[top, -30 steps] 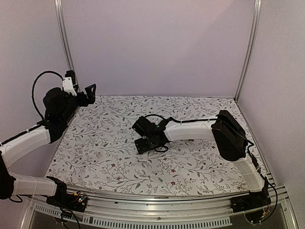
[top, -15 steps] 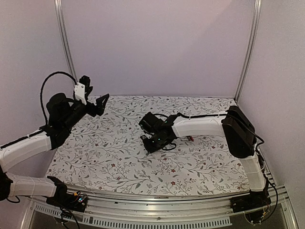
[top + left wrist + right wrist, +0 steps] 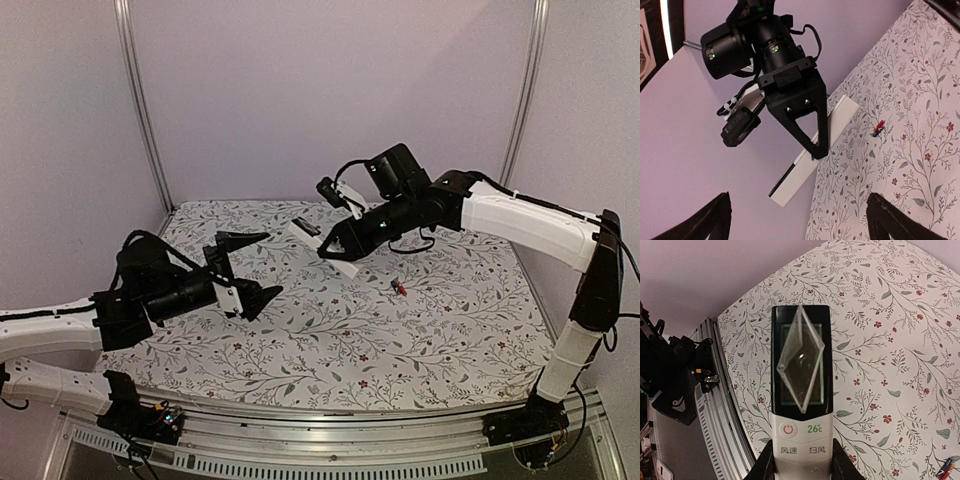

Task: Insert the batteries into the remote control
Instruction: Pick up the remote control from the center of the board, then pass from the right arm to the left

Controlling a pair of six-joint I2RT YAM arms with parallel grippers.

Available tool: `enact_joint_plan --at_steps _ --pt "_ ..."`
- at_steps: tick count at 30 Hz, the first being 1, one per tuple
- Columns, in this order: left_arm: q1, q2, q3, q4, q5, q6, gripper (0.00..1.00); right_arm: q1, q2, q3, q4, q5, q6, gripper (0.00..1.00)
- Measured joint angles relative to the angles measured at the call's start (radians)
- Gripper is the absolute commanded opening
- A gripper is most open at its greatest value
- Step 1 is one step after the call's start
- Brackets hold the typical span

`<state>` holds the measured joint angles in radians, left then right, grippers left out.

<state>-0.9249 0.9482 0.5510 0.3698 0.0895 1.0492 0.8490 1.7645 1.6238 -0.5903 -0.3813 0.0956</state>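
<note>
My right gripper [image 3: 343,238] is shut on the remote control [image 3: 342,263], a long white bar with a black screen end, and holds it tilted in the air above the back middle of the table. In the right wrist view the remote [image 3: 800,390] sits between my fingers [image 3: 765,462], with a clear film peeling off its screen. The batteries [image 3: 399,288], tiny and dark with red, lie on the cloth right of the remote; they also show in the right wrist view [image 3: 945,468] and in the left wrist view [image 3: 878,129]. My left gripper [image 3: 273,263] is open and empty, high at the left, pointing at the remote [image 3: 812,150].
The table has a floral patterned cloth [image 3: 330,340]. Purple walls and metal corner posts [image 3: 140,100] enclose it at the back and sides. A metal rail [image 3: 330,425] runs along the near edge.
My right arm has lifted the remote off the table, up and toward the back. My left arm has swung down from the back left corner toward the middle, its jaws open.
</note>
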Motion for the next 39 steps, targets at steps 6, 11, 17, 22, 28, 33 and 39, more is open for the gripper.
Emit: enact_joint_plan --at_steps 6,11,17,22,28,33,39 --pt "-0.034 0.058 0.025 -0.027 -0.083 0.231 0.93 0.033 0.001 -0.021 -0.023 -0.067 -0.011 0.12" --pt "-0.021 0.098 0.039 -0.064 -0.132 0.312 0.91 0.063 0.002 -0.041 -0.016 -0.101 -0.018 0.12" --pt "-0.016 0.122 0.047 -0.088 -0.137 0.328 0.82 0.085 0.009 -0.042 -0.013 -0.128 -0.027 0.10" --pt "-0.016 0.146 0.065 -0.099 -0.143 0.332 0.64 0.096 0.011 -0.042 -0.011 -0.129 -0.040 0.10" --pt "-0.023 0.169 0.071 -0.106 -0.150 0.335 0.32 0.102 0.027 -0.042 -0.011 -0.130 -0.055 0.10" --pt "-0.033 0.177 0.072 -0.143 -0.150 0.346 0.11 0.101 0.030 -0.042 -0.020 -0.129 -0.058 0.10" --pt "-0.045 0.182 0.072 -0.159 -0.160 0.330 0.00 0.101 0.032 -0.047 -0.026 -0.128 -0.060 0.58"
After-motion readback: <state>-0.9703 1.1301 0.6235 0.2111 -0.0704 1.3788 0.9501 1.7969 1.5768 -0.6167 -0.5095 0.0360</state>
